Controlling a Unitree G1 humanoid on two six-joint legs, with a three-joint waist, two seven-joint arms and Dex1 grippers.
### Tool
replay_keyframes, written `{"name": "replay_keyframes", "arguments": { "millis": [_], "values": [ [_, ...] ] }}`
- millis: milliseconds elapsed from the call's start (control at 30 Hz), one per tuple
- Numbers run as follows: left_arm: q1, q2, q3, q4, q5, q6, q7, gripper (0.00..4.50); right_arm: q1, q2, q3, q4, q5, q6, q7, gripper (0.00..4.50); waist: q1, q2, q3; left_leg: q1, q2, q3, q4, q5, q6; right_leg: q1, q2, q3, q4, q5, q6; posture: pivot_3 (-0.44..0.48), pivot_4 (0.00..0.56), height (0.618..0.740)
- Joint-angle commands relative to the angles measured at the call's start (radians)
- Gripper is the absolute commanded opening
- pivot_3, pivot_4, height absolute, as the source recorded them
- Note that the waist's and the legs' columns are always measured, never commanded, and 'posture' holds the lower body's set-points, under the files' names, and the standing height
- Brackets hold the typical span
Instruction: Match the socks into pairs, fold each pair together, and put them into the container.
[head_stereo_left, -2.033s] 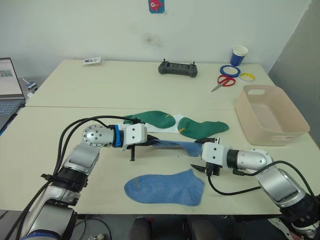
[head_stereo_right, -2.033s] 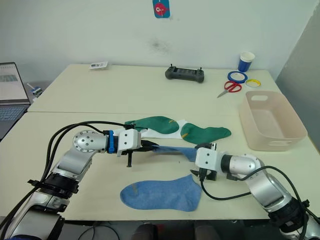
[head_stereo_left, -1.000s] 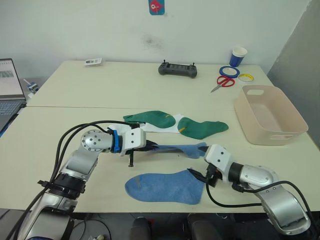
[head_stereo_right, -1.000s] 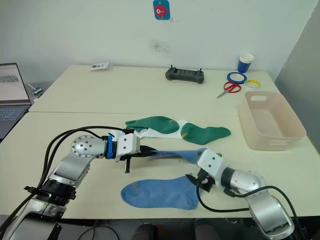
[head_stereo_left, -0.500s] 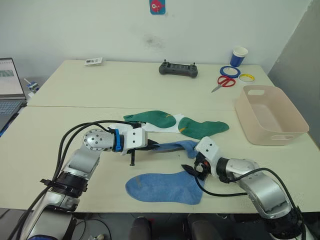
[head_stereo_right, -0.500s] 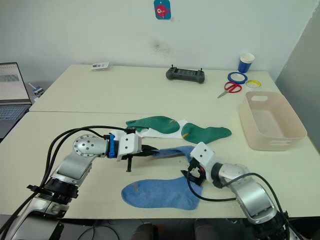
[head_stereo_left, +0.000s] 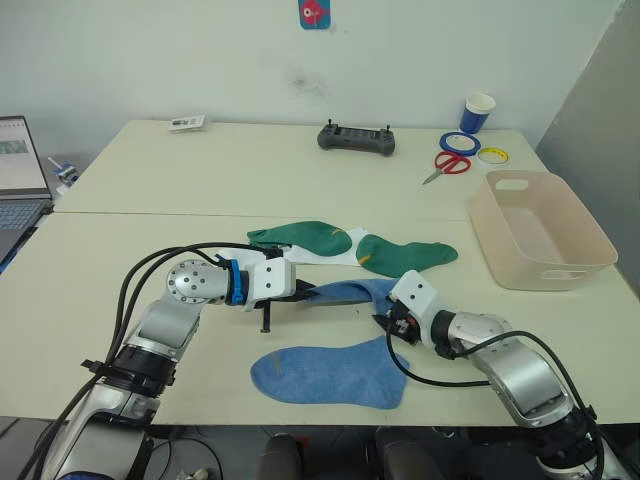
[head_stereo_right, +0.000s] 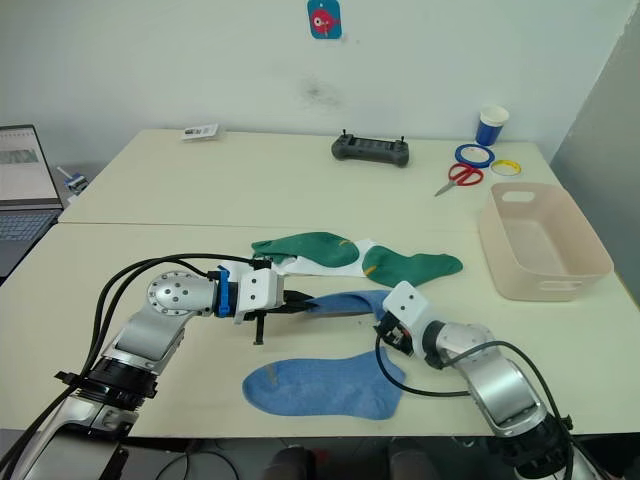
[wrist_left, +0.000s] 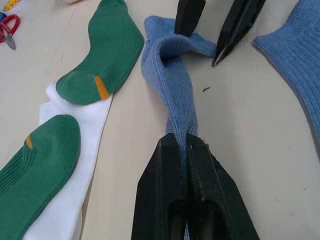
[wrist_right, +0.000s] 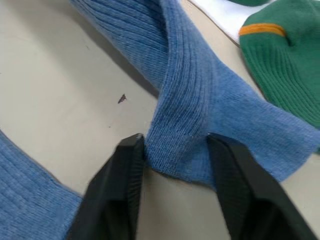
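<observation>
The left gripper pinches one end of a blue sock on the table. The right gripper is open around its floppy other end. It looks soft and light; grab the edge.

Bare table left of the arms; green socks crowd behind.
</observation>
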Motion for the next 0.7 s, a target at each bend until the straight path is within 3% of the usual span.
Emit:
{"name": "replay_keyframes", "arguments": {
  "millis": [33,100,133,267,500,600,700],
  "values": [
    [0.008,0.020,0.026,-0.016,0.000,-0.017,0.002,0.00,0.000,-0.025,-0.057,-0.084,0.026,-0.015,0.013,0.80,0.000,0.000,0.000,0.000,0.000,0.000,0.000,0.000,0.000,0.000,0.000,0.000,0.000,0.000,0.000,0.000,0.150,0.740],
    [0.011,0.028,0.033,-0.021,-0.007,-0.004,0.004,0.00,0.008,-0.027,-0.088,-0.123,0.063,0.017,0.029,0.10,0.000,0.000,0.000,0.000,0.000,0.000,0.000,0.000,0.000,0.000,0.000,0.000,0.000,0.000,0.000,0.000,0.150,0.740],
    [0.012,0.034,0.040,-0.025,-0.012,0.004,0.004,0.00,0.012,-0.025,-0.107,-0.144,0.092,0.035,0.040,0.04,0.000,0.000,0.000,0.000,0.000,0.000,0.000,0.000,0.000,0.000,0.000,0.000,0.000,0.000,0.000,0.000,0.150,0.740],
    [0.013,0.084,0.062,-0.081,-0.065,0.088,-0.041,0.00,0.008,-0.044,-0.215,-0.247,0.252,0.155,0.110,0.04,-0.001,0.000,0.000,0.000,0.000,0.000,0.000,0.000,0.000,0.000,0.000,0.000,0.000,0.000,0.000,0.000,0.150,0.740],
    [0.030,0.273,0.045,-0.291,-0.282,0.470,-0.314,0.00,-0.067,-0.108,-0.372,-0.326,0.569,0.441,0.200,0.04,-0.004,0.000,0.000,0.000,0.001,0.000,-0.001,0.000,0.000,0.000,0.000,0.000,0.000,0.000,0.000,0.000,0.150,0.740],
    [0.004,0.293,0.000,-0.276,-0.283,0.546,-0.378,0.00,-0.105,-0.135,-0.378,-0.289,0.639,0.531,0.203,0.04,-0.007,0.000,0.000,0.000,0.001,0.000,-0.001,0.000,0.000,0.000,0.000,0.000,0.000,0.000,0.000,0.000,0.150,0.740],
    [-0.041,0.254,-0.064,-0.176,-0.201,0.521,-0.385,0.00,-0.128,-0.158,-0.340,-0.227,0.654,0.545,0.196,0.04,-0.005,0.000,0.000,0.000,0.000,0.000,-0.001,0.000,0.000,0.000,0.000,0.000,-0.001,-0.001,-0.002,0.000,0.150,0.740]
  ]
}}
